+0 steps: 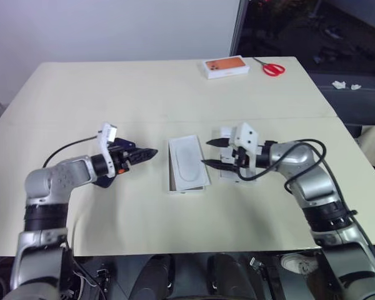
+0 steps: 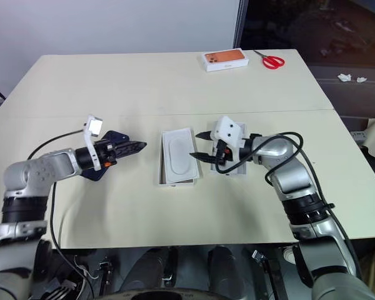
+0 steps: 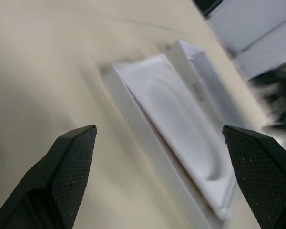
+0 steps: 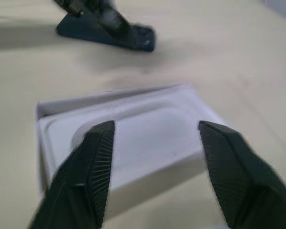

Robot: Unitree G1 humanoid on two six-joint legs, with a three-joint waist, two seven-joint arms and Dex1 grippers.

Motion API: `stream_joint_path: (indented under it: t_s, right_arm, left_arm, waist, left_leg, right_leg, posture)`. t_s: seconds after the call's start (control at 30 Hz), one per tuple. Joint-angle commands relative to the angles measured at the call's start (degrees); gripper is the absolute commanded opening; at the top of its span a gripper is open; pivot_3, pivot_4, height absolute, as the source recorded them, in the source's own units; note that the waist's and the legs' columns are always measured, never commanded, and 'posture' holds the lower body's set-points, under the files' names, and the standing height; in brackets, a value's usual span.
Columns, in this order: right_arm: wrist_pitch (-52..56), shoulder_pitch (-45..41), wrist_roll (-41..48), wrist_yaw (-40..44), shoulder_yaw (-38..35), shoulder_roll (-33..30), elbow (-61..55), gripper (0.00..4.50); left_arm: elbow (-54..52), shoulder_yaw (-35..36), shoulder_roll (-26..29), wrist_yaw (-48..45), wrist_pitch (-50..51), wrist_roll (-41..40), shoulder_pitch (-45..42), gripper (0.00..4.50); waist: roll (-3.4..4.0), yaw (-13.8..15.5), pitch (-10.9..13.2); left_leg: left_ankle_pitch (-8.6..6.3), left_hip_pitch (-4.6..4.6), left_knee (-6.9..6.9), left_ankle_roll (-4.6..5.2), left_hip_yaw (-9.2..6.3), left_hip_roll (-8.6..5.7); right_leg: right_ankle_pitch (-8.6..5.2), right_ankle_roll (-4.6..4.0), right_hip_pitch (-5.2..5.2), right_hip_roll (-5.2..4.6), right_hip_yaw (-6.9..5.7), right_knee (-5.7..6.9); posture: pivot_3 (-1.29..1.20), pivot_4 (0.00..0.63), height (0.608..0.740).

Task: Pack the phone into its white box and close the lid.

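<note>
The white box lies in the middle of the table with its white insert tray facing up. The dark navy phone rests on the table to its left, beneath my left wrist. My left gripper hovers just left of the box, pointing at it, fingers wide open and empty. The lid lies a little to the right of the box, partly hidden under my right gripper. That gripper is open with nothing between its fingers and points at the box's right edge.
A white box with an orange phone picture and red scissors sit near the table's far edge. A seam crosses the table behind the work area. Black cables hang from both wrists.
</note>
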Motion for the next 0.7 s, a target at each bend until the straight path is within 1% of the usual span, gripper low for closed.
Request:
stream_joint_path:
  t_s: [0.03, 0.07, 0.1, 0.17, 0.23, 0.33, 0.43, 0.57, 0.7]
  right_arm:
    - [-1.9, -1.8, -1.7, -1.6, 2.0, 1.8, -1.0, 1.11]
    - [-2.8, -2.0, -3.2, -1.8, 3.2, 2.0, -0.4, 0.64]
    - [-4.3, -2.0, -5.7, -2.4, 5.0, 1.9, 0.3, 0.06]
    - [-6.2, -1.7, -8.8, -2.7, 7.5, 1.6, 1.1, 0.02]
    - [-8.5, -1.3, -11.4, -2.5, 9.9, 1.3, 1.8, 0.02]
    - [-12.8, -1.5, -17.0, -2.2, 14.4, 0.6, 3.6, 0.02]
    - [-11.6, -2.4, -16.6, -1.3, 15.4, 2.4, 3.8, 0.02]
    - [-11.2, -3.4, -17.8, -0.3, 16.6, 3.1, 5.3, 0.02]
    - [-10.3, -4.6, -20.3, 0.6, 18.4, 3.7, 6.5, 0.02]
  left_arm:
    - [-4.1, 1.5, 0.7, -3.1, -8.3, 1.7, 2.2, 4.5]
    - [-4.8, 2.1, 0.7, -2.9, -10.6, 2.3, 2.8, 4.5]
    - [-5.0, 3.6, 0.2, -2.3, -11.6, 1.6, 3.0, 4.5]
    - [-4.9, 5.1, -0.1, -1.5, -12.1, 0.6, 3.1, 4.5]
    - [-5.1, 5.4, -0.1, -0.3, -13.5, 1.8, 3.5, 4.5]
    - [-5.7, 6.3, -0.8, 1.0, -13.8, 1.2, 4.5, 4.5]
    - [-7.0, 5.9, -1.0, 1.5, -14.8, 2.0, 5.9, 4.5]
    - [-7.9, 5.0, -1.1, 2.1, -15.8, 3.1, 6.7, 4.5]
    - [-9.0, 5.1, -1.7, 3.1, -14.6, 2.1, 6.6, 4.5]
  waist:
    - [0.0, 0.3, 0.0]
    - [-0.01, 0.4, 0.0]
    - [-0.01, 0.5, 0.0]
    - [-0.02, 0.4, 0.0]
    - [-0.02, 0.3, 0.0]
    - [-0.02, 0.2, 0.0]
    - [-0.02, 0.0, 0.0]
    - [-0.02, 0.1, 0.0]
    - [-0.02, 0.2, 0.0]
  left_leg:
    - [0.0, 0.0, -0.02, 0.0, -0.01, 0.0]
    - [-0.01, 0.0, -0.04, 0.02, -0.02, 0.01]
    - [-0.05, 0.0, -0.04, 0.08, -0.04, 0.01]
    - [-0.12, 0.0, -0.02, 0.22, -0.04, -0.01]
    - [-0.15, -0.01, 0.03, 0.26, -0.03, -0.02]
    - [-0.14, 0.0, 0.03, 0.25, -0.04, -0.02]
    - [-0.1, 0.0, 0.02, 0.18, -0.03, -0.01]
    - [-0.1, 0.0, 0.03, 0.19, -0.04, 0.02]
    - [-0.12, 0.0, 0.05, 0.22, -0.04, 0.01]
  right_leg:
    - [0.0, 0.0, -0.01, 0.0, -0.02, -0.01]
    - [0.0, 0.0, -0.01, 0.0, -0.04, -0.02]
    - [0.0, 0.0, -0.02, -0.01, -0.05, -0.03]
    - [0.0, 0.0, -0.02, -0.04, -0.08, -0.04]
    - [0.0, 0.0, -0.04, -0.04, -0.09, -0.03]
    - [0.0, 0.0, -0.03, -0.01, -0.09, -0.01]
    - [0.0, 0.0, -0.02, 0.02, -0.07, 0.01]
    - [0.0, 0.0, -0.02, 0.06, -0.07, 0.04]
    - [0.0, 0.0, -0.02, 0.05, -0.08, 0.03]
  posture:
    - [0.0, 0.15, 0.74]
    - [0.0, 0.15, 0.74]
    - [0.0, 0.15, 0.74]
    - [0.0, 0.15, 0.74]
    - [0.0, 0.15, 0.74]
    - [0.0, 0.15, 0.74]
    - [0.0, 0.15, 0.74]
    - [0.0, 0.15, 0.74]
    - [0.0, 0.15, 0.74]
